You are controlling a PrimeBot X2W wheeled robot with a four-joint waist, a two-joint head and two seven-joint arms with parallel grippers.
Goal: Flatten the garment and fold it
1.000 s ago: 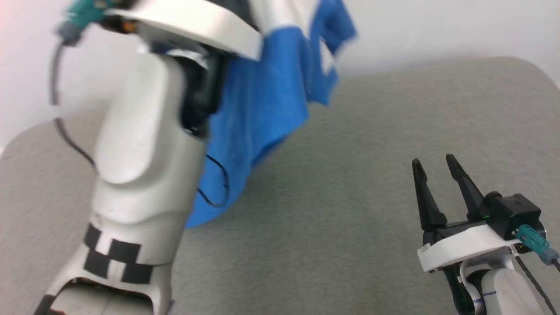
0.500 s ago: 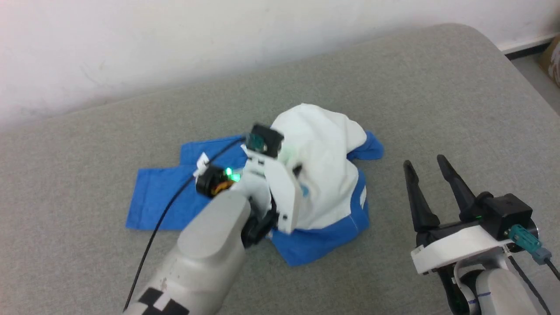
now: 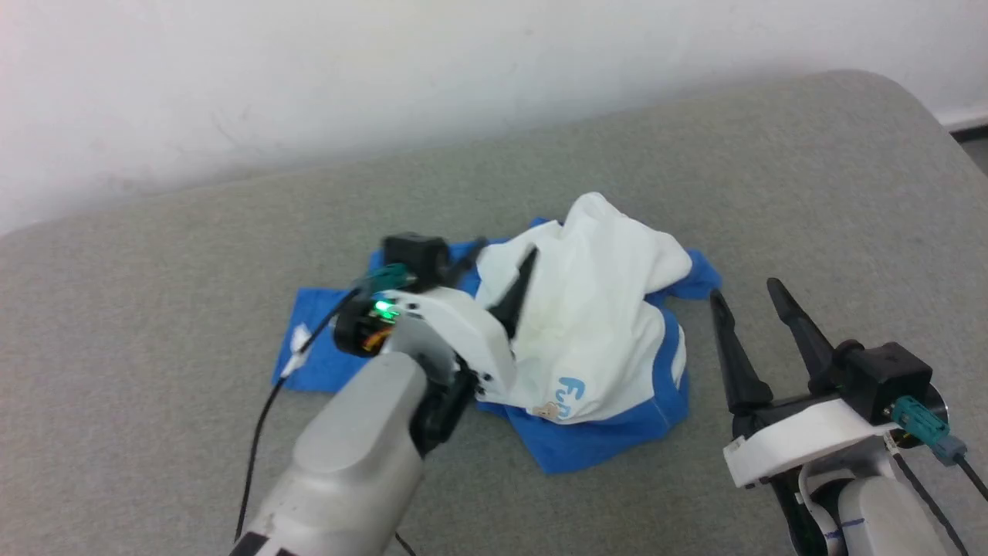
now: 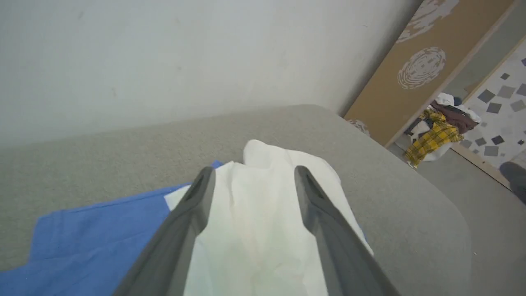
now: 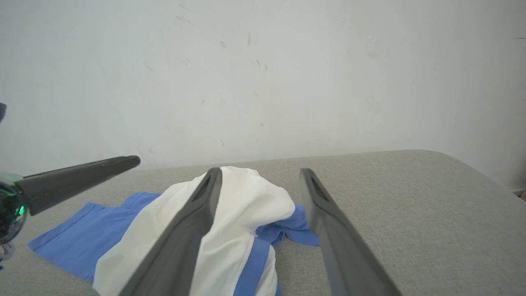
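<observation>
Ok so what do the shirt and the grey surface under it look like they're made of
The shirt looks like a soft matte knit, probably cotton jersey: it slumps in rounded folds and shows no sheen. The grey surface looks like padded, felt-like upholstery fabric: it has a fine speckled texture, a rounded corner and a matte finish.

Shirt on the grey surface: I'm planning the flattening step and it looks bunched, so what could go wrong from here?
The shirt lies heaped, white body crumpled over blue parts; folding now would likely trap creases. The open left gripper sits over the mound, so closing there would catch only air.
</observation>
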